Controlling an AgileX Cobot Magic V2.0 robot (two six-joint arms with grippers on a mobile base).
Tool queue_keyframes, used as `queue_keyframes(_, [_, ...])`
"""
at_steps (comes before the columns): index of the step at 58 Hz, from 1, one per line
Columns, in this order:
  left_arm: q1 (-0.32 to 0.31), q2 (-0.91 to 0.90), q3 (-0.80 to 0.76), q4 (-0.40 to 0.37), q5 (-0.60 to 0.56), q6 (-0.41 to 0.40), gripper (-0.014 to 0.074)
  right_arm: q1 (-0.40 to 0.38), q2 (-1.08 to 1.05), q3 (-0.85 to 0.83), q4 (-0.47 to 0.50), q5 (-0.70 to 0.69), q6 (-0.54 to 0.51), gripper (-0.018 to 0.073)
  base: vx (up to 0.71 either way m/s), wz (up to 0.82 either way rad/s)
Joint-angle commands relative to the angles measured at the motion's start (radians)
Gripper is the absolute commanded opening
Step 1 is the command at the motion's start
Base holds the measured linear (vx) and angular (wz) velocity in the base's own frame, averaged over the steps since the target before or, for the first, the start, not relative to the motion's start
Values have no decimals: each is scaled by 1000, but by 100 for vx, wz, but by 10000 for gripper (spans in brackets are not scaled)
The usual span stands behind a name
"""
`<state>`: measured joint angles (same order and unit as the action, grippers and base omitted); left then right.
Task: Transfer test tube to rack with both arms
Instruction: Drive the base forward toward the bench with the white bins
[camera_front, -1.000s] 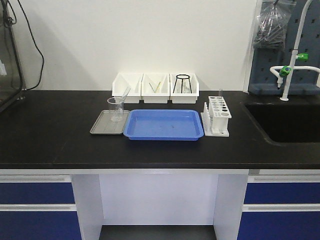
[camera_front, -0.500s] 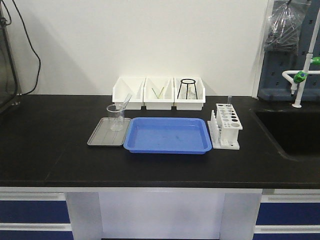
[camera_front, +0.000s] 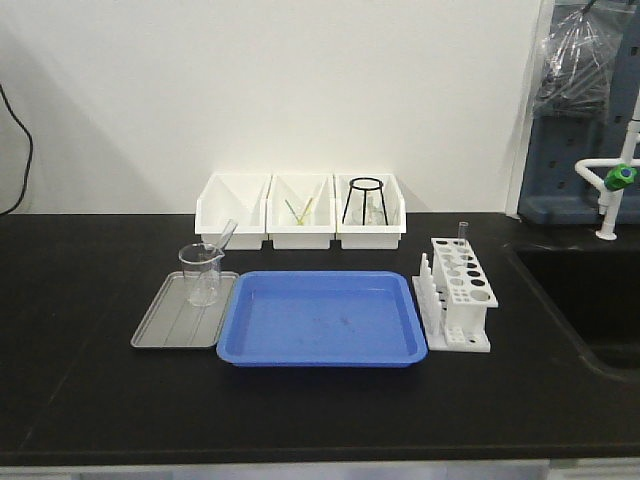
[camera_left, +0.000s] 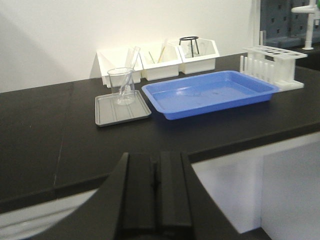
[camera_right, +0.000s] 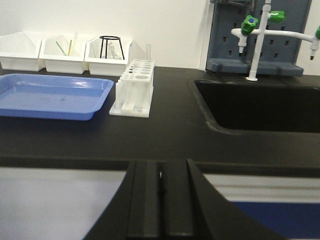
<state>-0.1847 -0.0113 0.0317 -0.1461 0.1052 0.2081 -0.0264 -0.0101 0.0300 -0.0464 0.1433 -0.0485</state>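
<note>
**Test tube** (camera_front: 227, 235) leaned inside the beaker (camera_front: 202, 275) with its rim resting above the lip. The beaker stood on the grey tray (camera_front: 160, 330), just left of the blue tray (camera_front: 320, 320). The rack (camera_front: 465, 292) stood just beside the blue tray's right edge, with another tube (camera_front: 463, 231) upright in a back hole. The left gripper (camera_left: 156, 162) and right gripper (camera_right: 160, 170) were each pressed closed on nothing, short of the counter (camera_front: 80, 300) and well apart from the glass.

Likely hazards:
- A closed gripper arriving at the beaker would knock the tube rather than take it.
- Pulling the slanted tube sideways could tip the light beaker.
- Smooth glass might slip during the pass between arms.
- A tilted tube would strike the rack's top plate instead of entering a hole.
</note>
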Motion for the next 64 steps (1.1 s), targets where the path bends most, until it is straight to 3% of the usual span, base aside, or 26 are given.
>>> queue_keyframes(1, [1,-13,-30,-8,-79,-1,-7,-8,-8,19,-13,-78,-10,-11,40,4])
queue_keyframes(64, [1,-13,-30,-8,-79,-1,-7,-8,-8,19,-13,-78,-10,-11,34,2])
